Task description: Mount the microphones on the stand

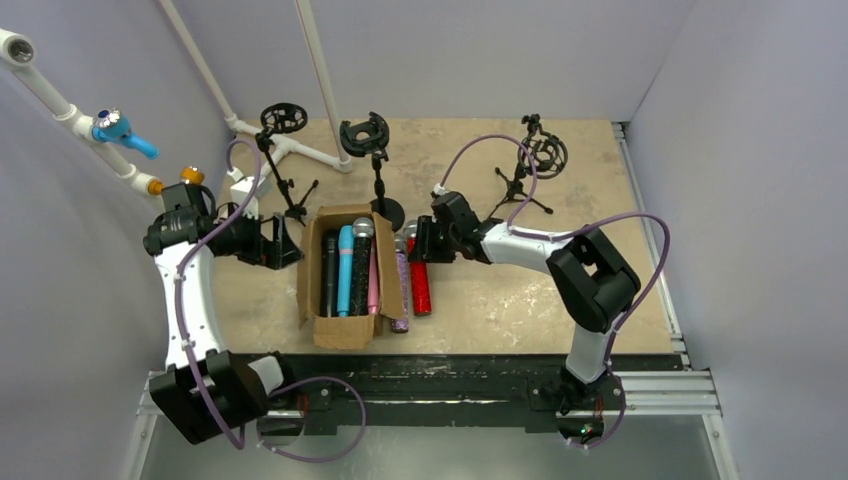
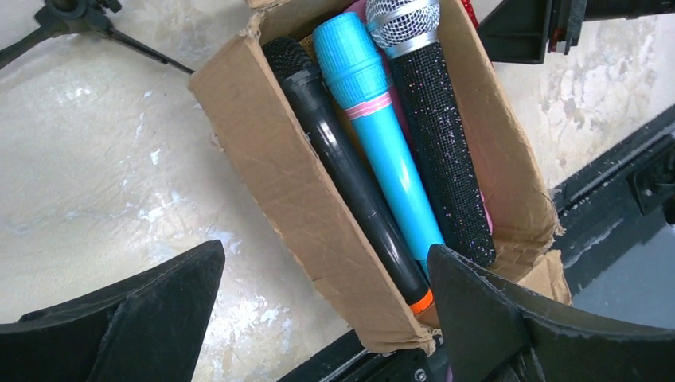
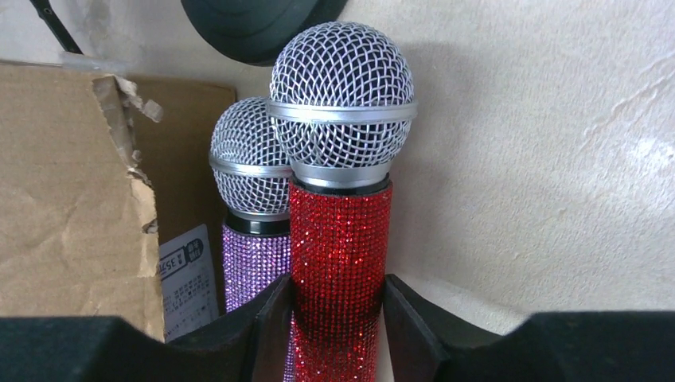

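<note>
A glittery red microphone [image 3: 341,239] with a silver mesh head lies right of the cardboard box [image 1: 310,290], beside a glittery purple microphone [image 3: 253,267]. My right gripper [image 3: 338,290] is opening around the red handle, one pad on each side of it. In the box lie a black microphone [image 2: 342,159], a blue microphone [image 2: 382,135], a black glittery one [image 2: 442,135] and a pink one [image 1: 373,285]. My left gripper [image 2: 325,255] is open, its fingers in the air just left of the box, holding nothing. Three stands [image 1: 283,130] [image 1: 368,140] [image 1: 540,155] with ring mounts stand behind.
White pipes [image 1: 320,80] with a blue fitting [image 1: 125,130] run along the back left wall. The middle stand's round base [image 3: 255,24] sits just beyond the red microphone's head. Grey walls close in the table on three sides.
</note>
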